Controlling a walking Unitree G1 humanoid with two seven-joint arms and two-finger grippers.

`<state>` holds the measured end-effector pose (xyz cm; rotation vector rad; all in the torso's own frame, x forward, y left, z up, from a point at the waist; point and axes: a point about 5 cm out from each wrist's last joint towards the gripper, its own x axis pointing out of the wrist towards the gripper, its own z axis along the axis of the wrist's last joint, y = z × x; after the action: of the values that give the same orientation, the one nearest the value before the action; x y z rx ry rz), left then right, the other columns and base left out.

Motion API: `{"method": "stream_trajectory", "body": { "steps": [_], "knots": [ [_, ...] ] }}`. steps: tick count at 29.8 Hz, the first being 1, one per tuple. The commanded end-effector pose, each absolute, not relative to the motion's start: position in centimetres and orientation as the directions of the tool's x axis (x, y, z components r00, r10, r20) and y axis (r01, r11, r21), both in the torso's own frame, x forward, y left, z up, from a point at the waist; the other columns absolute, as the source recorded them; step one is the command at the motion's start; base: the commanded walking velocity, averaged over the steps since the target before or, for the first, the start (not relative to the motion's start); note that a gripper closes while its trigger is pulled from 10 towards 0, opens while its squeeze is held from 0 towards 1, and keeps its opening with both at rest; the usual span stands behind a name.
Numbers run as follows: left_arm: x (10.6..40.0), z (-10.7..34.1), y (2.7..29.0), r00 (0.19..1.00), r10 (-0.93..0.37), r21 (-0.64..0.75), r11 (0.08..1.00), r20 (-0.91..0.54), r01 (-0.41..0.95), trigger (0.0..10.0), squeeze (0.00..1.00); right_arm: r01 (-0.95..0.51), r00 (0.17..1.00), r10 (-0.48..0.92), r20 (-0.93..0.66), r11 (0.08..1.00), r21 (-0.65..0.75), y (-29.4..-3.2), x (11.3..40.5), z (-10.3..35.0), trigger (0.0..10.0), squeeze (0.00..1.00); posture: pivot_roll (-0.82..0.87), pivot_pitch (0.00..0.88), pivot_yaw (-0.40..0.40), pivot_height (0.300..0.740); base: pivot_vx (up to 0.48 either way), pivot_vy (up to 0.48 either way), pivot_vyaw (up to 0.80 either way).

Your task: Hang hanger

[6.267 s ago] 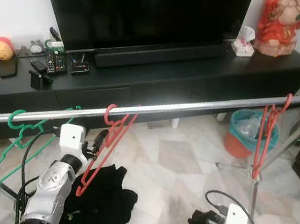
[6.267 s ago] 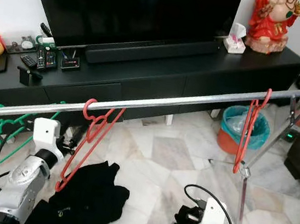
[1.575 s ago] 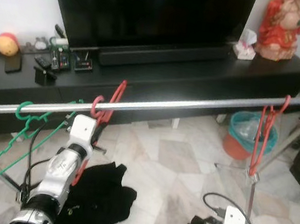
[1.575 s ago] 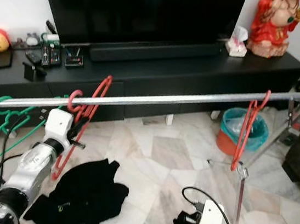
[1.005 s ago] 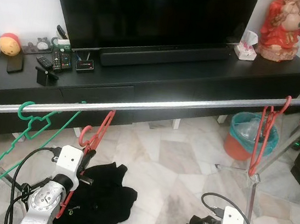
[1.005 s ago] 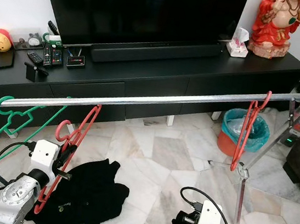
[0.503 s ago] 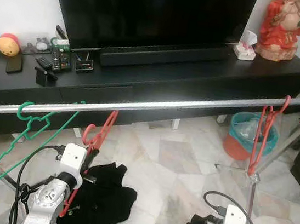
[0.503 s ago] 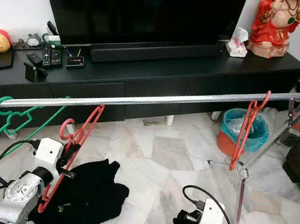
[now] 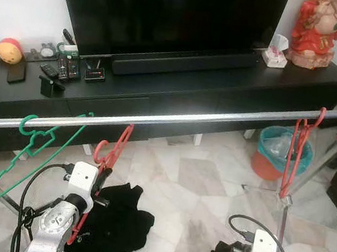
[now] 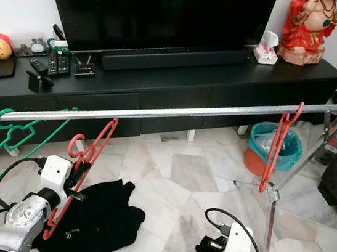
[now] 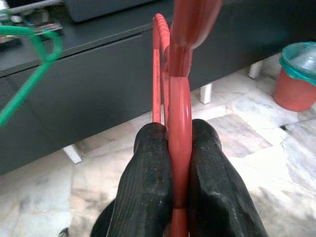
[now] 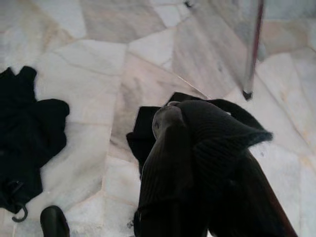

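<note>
A red hanger (image 9: pixel 113 151) is pinched at its neck by my left gripper (image 11: pixel 178 163), which is shut on it. The hanger tilts up to the right; its hook (image 9: pixel 99 148) hangs free just under the silver rail (image 9: pixel 188 117), not on it. My left gripper (image 9: pixel 97 177) sits low at the left, above a heap of black clothes (image 9: pixel 116 218). A green hanger (image 9: pixel 30 139) hangs on the rail to the left, and another red hanger (image 9: pixel 296 149) at the far right. My right gripper (image 12: pixel 197 163) is low near the floor, shut on a black knit garment (image 12: pixel 222 133).
A black TV console (image 9: pixel 180 84) with remotes and a red figure (image 9: pixel 318 24) stands behind the rail. An orange bin with a teal liner (image 9: pixel 274 149) sits near the rail's right stand (image 9: pixel 285 203). The floor is marble tile.
Over the last second my left gripper has closed on the red hanger and brought it down from the rail. In the last half second it barely moved. The right arm stays put.
</note>
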<state>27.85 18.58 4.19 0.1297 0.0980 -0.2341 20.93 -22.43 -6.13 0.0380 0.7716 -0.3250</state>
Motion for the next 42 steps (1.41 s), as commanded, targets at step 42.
{"method": "stream_trajectory", "body": {
  "steps": [42],
  "knots": [
    [27.94, 4.26, 18.73, 0.962, -0.244, 0.119, 0.959, -0.123, 0.259, 10.0, 0.00, 0.306, 0.706, -0.259, -0.659, 0.951, -0.045, -21.80, 21.68, -5.71, 10.0, 0.00, -0.02, 0.000, 0.057, 0.740, -0.129, 0.000, 0.05]
  ]
}}
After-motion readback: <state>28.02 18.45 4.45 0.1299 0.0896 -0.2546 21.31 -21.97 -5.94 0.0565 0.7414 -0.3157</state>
